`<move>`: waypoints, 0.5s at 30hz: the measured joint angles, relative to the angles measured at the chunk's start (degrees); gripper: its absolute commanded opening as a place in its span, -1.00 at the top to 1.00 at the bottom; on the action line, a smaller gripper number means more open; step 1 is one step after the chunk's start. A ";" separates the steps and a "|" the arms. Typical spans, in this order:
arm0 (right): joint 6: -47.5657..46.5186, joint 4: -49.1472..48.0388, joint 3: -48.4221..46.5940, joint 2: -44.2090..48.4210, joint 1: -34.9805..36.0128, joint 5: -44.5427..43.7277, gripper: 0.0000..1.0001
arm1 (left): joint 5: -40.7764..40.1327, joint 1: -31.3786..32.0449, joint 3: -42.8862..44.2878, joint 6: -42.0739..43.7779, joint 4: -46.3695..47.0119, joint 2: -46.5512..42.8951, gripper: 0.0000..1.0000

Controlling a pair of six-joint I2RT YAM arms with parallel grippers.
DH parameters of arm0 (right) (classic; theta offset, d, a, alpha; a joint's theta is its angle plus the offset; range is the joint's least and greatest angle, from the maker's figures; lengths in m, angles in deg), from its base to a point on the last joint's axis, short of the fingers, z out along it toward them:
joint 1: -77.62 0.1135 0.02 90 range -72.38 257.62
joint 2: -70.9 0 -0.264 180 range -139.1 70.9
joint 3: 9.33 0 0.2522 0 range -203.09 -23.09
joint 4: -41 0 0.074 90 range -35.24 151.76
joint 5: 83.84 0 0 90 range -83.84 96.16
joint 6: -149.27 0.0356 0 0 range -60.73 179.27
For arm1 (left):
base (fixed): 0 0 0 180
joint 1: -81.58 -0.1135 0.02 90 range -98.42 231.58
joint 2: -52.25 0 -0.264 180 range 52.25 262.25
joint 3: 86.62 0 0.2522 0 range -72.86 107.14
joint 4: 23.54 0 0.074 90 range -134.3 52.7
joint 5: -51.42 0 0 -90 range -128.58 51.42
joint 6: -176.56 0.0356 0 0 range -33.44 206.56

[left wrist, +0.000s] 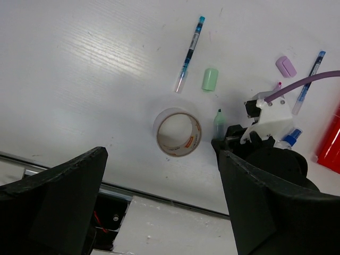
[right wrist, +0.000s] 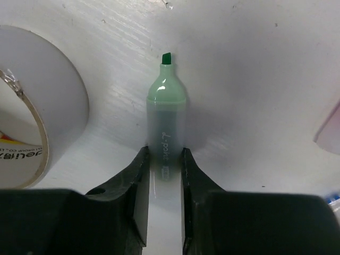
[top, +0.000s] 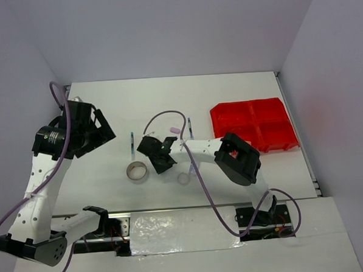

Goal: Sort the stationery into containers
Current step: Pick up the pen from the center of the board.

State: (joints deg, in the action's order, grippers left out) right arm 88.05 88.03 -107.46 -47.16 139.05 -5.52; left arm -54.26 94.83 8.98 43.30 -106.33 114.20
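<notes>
The right gripper [right wrist: 164,159] pinches the green marker [right wrist: 166,125] by its barrel, one finger [right wrist: 137,183] pressed to each side. The dark chisel tip points straight ahead, well past the fingertips. Whether the marker lies on the table [top: 228,94] or hangs just above it, I cannot tell. The beige tape roll [right wrist: 48,90] lies flat to the left of these fingers and slightly ahead, near the marker but apart from it. On the far right of that view is a pinkish edge, too blurred to name. The left gripper [left wrist: 162,156] is held above the table with its fingers [left wrist: 58,204] spread wide and nothing between them. The tape roll shows in the gap between them. Beyond the roll lie a teal-capped pen [left wrist: 190,53] and a pale green stub [left wrist: 210,79], just beside each other. Toward the left gripper's right-hand finger is the right gripper with the marker. Past that are a lilac eraser [left wrist: 286,67] and a blue pen [left wrist: 308,82], and a blue-capped bottle [left wrist: 291,138] sits close against the right gripper's body. From above, the clear tape ring [top: 179,179] lies just beside the right gripper, to the right of its fingertips. The red tray [top: 254,125] stands well apart, back beyond that arm's wrist.
</notes>
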 measured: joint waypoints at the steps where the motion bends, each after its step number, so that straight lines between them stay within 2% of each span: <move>1: 0.20 -0.15 0.00 0.00 -0.09 0.04 0.62 | 0.02 -0.02 0.00 0.07 0.00 -0.09 -0.99; 3: 0.44 -0.92 0.59 0.24 -0.20 0.15 0.64 | 0.09 -0.02 0.00 0.39 0.02 -0.13 -0.99; 4: 0.52 -1.42 1.01 0.50 -0.20 0.17 0.91 | 0.13 -0.02 0.00 0.83 0.04 -0.20 -0.99; 5: 0.55 -1.75 1.38 0.74 -0.20 0.20 0.99 | 0.17 -0.02 -0.13 0.98 0.15 -0.26 -0.99; 10: 0.74 -1.36 2.67 3.63 -0.37 0.63 1.00 | 2.78 -0.02 -2.29 1.49 1.44 -0.17 -0.99; 15: 0.98 5.35 -0.55 17.29 -1.31 -0.52 1.00 | 5.97 0.24 -4.74 1.31 5.25 5.62 -0.95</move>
State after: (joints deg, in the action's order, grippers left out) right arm 89.03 93.39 -108.01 -29.88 137.74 -6.04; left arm -48.29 95.07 4.24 44.61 -101.09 119.82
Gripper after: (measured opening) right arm 0.332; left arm 0.993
